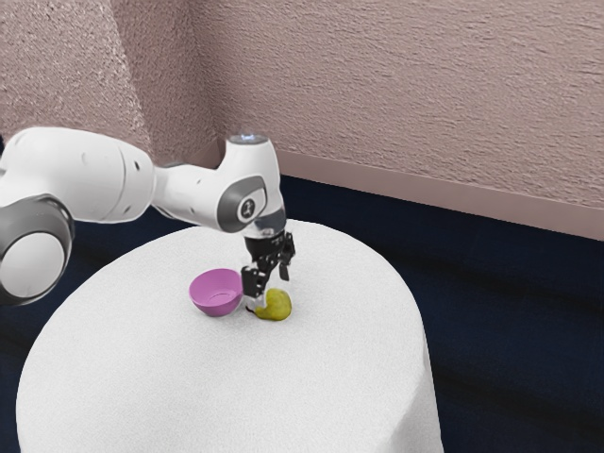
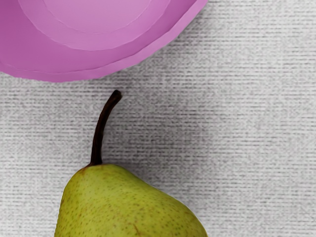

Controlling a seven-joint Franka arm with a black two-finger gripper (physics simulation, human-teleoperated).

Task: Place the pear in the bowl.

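Pink-purple round bowl [image 1: 216,293], smooth, flared wall: flat circular inner floor in view, pear outside it. Yellow-green speckled pear [image 1: 276,307], on white round table with woven-textured cloth [image 1: 189,387]; bowl between nine and ten o'clock from pear in exterior view, just beside. Pear's thin curved dark-brown stem [image 2: 104,127] points toward bowl rim, tip short of it. Black two-finger gripper [image 1: 272,291] at pear, toward its twelve o'clock in exterior view, jaws parted, released. Rough plaster wall [image 1: 396,94] beyond.
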